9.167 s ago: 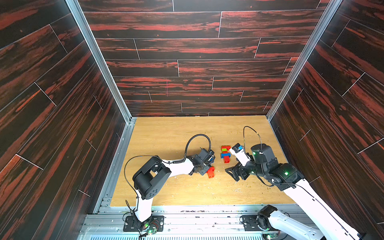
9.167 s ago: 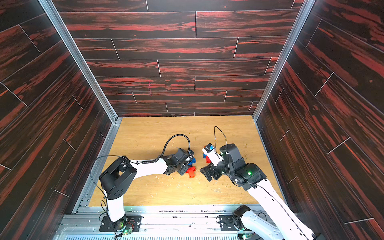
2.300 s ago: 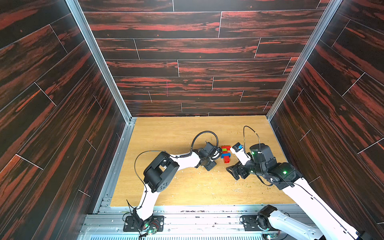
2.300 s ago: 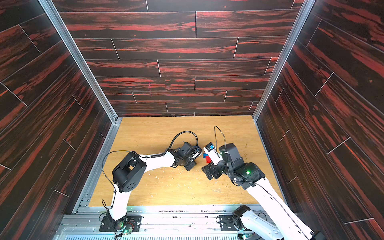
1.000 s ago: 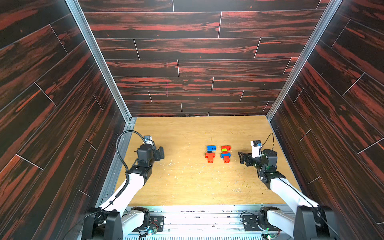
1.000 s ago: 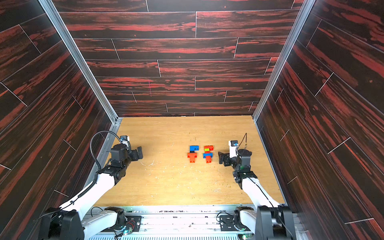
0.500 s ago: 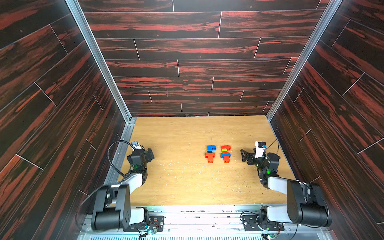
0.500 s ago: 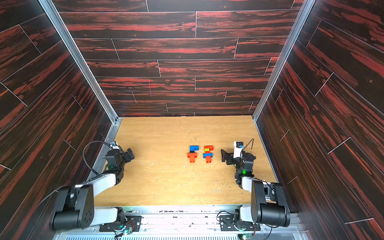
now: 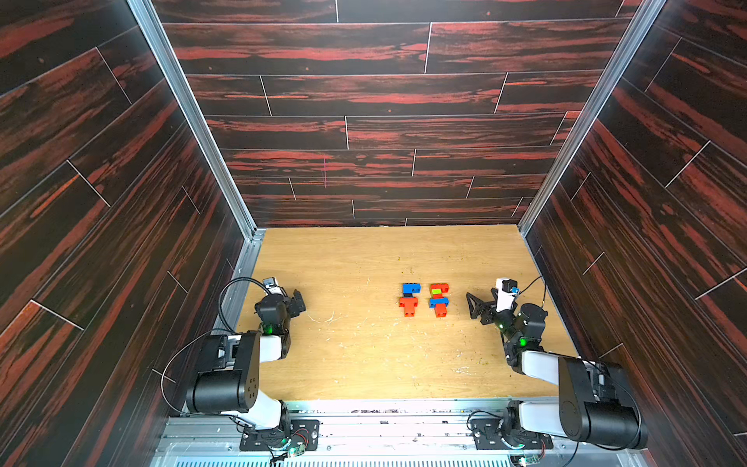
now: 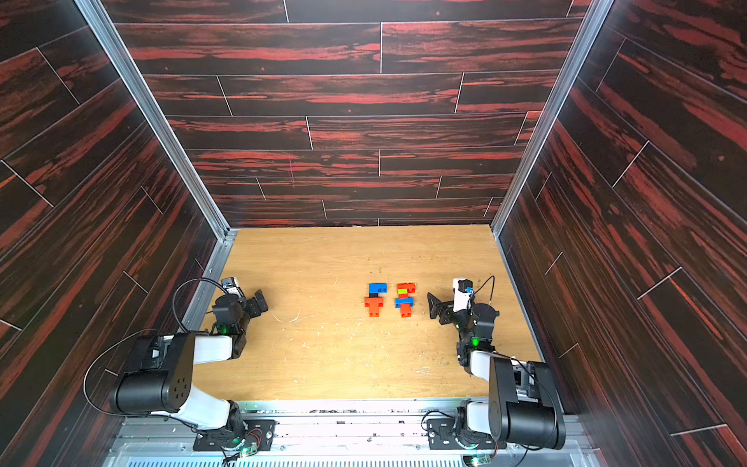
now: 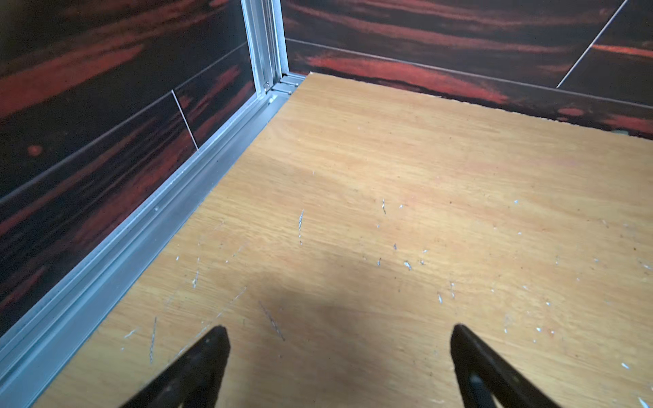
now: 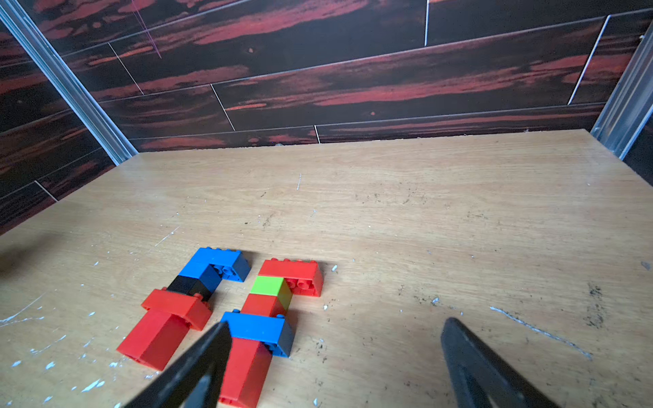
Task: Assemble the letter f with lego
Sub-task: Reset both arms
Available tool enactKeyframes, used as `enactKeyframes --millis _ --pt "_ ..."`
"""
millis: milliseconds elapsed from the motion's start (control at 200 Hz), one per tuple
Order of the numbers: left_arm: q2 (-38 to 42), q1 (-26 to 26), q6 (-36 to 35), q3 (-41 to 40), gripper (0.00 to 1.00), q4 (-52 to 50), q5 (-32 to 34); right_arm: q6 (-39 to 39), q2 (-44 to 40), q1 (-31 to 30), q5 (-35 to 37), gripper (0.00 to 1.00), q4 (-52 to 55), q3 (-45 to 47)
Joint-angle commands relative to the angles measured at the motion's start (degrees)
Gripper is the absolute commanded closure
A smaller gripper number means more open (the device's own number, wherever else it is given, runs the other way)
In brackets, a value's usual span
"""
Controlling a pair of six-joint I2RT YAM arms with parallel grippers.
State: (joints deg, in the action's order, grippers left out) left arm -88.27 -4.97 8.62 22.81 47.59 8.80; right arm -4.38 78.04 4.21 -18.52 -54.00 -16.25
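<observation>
Right wrist view showed the lego (image 12: 263, 303) lying flat near the middle of the desk (image 12: 459, 219) as two f shapes just beside each other. The blue-topped f (image 12: 176, 307) had a black link, a red crossbar and a red stem. The red-topped f (image 12: 258, 326) had a green brick, a blue crossbar and a red stem. Their studs pointed sideways, likely so each outline read as a letter from above. The right tool (image 12: 335, 328) had its jaws spread wide with only bare desk between them. In a top view it (image 9: 476, 308) sat near the red-topped f but apart from it, gripping nothing. In the left wrist view the left tool (image 11: 339, 335) was likewise fully spread and empty over bare desk next to the wall rail (image 11: 148, 226). In a top view it (image 9: 298, 301) sat well apart from the lego. With each arm tucked at its own side and nothing held, the bricks seemed left clear on purpose, and I judged the build finished or nearly so. No loose brick was visible.
</observation>
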Motion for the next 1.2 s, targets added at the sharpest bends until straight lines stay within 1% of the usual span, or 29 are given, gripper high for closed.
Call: enactKeyframes --millis 0,95,155,195,210,230,276,286,306,331,351,376,411,421,461,501,521,536,551,601,651,691,742,792,842,892,942,1198 --pt "0.4 -0.17 -0.1 -0.14 0.0 1.89 0.5 0.94 1.74 0.1 -2.96 0.02 3.37 -3.41" --pt "0.4 -0.13 -0.1 -0.13 0.0 1.87 0.38 1.68 2.22 0.14 -3.78 0.02 4.79 -4.29" --pt "0.44 -0.08 -0.38 0.04 0.0 1.5 0.02 7.47 1.2 0.14 -4.41 0.02 9.56 -5.07" --pt "0.48 -0.06 -0.35 -0.04 0.0 1.54 -0.07 11.04 0.21 0.18 -2.15 0.02 6.65 -3.02" --pt "0.47 -0.06 -0.43 0.0 0.0 1.58 -0.21 10.24 0.0 0.12 1.07 0.01 3.94 -2.0" --pt "0.4 -0.07 -0.5 0.04 0.0 1.5 -0.46 7.84 0.2 1.02 2.72 0.02 1.19 -1.12" --pt "0.3 -0.08 -1.21 0.41 0.0 0.93 -2.11 4.56 1.15 4.46 -0.8 0.02 -2.93 -0.12" --pt "0.29 -0.09 -1.52 0.57 0.0 0.62 -2.67 4.14 1.57 4.79 -2.52 0.02 -5.04 0.29" --pt "0.17 -0.04 -2.13 1.12 0.0 -0.32 -4.28 3.69 2.81 4.94 -3.35 0.02 -8.67 1.21" --pt "-0.03 0.12 -2.85 1.66 0.0 -1.13 -5.07 3.8 4.31 4.97 -3.34 0.02 -9.9 1.54" --pt "0.02 0.47 -3.0 1.56 0.0 -0.87 -4.45 4.07 5.65 4.92 -3.18 0.01 -11.59 1.81" --pt "0.14 0.57 -3.01 1.45 0.0 -0.87 -4.34 2.78 6.85 4.92 -2.97 0.02 -14.53 2.06" --pt "0.05 0.62 -3.06 1.65 0.0 -1.21 -4.29 2.98 5.97 5.27 -1.91 0.02 -11.12 1.45" --pt "0.03 0.54 -3.04 1.63 0.0 -1.02 -4.24 2.93 5.94 5.28 -0.08 0.02 -10.64 1.26" --pt "0.1 0.64 -3.04 1.6 0.0 -1.1 -4.25 1.76 7.46 5.29 0.54 0.02 -13.44 1.46" --pt "0.08 0.7 -3.01 1.56 0.0 -1.09 -4.22 1.88 8.21 5.34 3.23 0.02 -12.99 1.72" --pt "0.06 0.62 -3.06 1.62 0.0 -1.06 -4.29 1.76 10.36 5.29 2.51 0.02 -16.18 2.21" --pt "0.04 0.6 -3.05 1.63 0.0 -1.06 -4.25 0.82 12.1 5.09 2.15 0.02 -20.75 2.61" --pt "0.09 0.6 -3.0 1.63 0.0 -1.17 -4.27 0.44 12.86 5.07 2.14 0.02 -22.42 2.84" --pt "0.07 0.64 -2.97 1.63 0.0 -1.12 -4.3 2.11 10.16 5.0 3.48 0.02 -14.37 1.51" --pt "0.04 0.62 -3.05 1.63 0.0 -1.13 -4.24 1.15 11.6 4.77 3.26 0.02 -15.25 0.45" --pt "0.14 0.66 -3.06 1.63 0.0 -1.1 -4.27 2.13 10.54 4.77 4.0 0.02 -11.2 -0.55" --pt "0.06 0.67 -3.0 1.58 0.0 -0.94 -4.24 1.47 11.38 4.68 3.94 0.02 -13.71 -0.19" --pt "0.17 0.63 -3.06 1.62 0.0 -1.14 -4.23 2.08 10.59 4.67 4.16 0.01 -11.68 -0.34" --pt "0.04 0.63 -3.05 1.63 0.0 -1.08 -4.23 1.58 11.27 4.69 3.94 0.02 -13.42 -0.2" --pt "0.05 0.64 -3.04 1.63 0.0 -1.06 -4.23 2.01 10.72 4.65 4.13 0.02 -11.77 -0.48" --pt "0.17 0.63 -3.01 1.53 0.0 -1.08 -4.23 1.64 11.16 4.62 4.02 0.02 -13.0 -0.29" --pt "-0.23 0.6 -3.15 1.97 0.0 -1.45 -4.23 1.92 10.92 4.62 4.02 0.01 -12.44 -0.36"
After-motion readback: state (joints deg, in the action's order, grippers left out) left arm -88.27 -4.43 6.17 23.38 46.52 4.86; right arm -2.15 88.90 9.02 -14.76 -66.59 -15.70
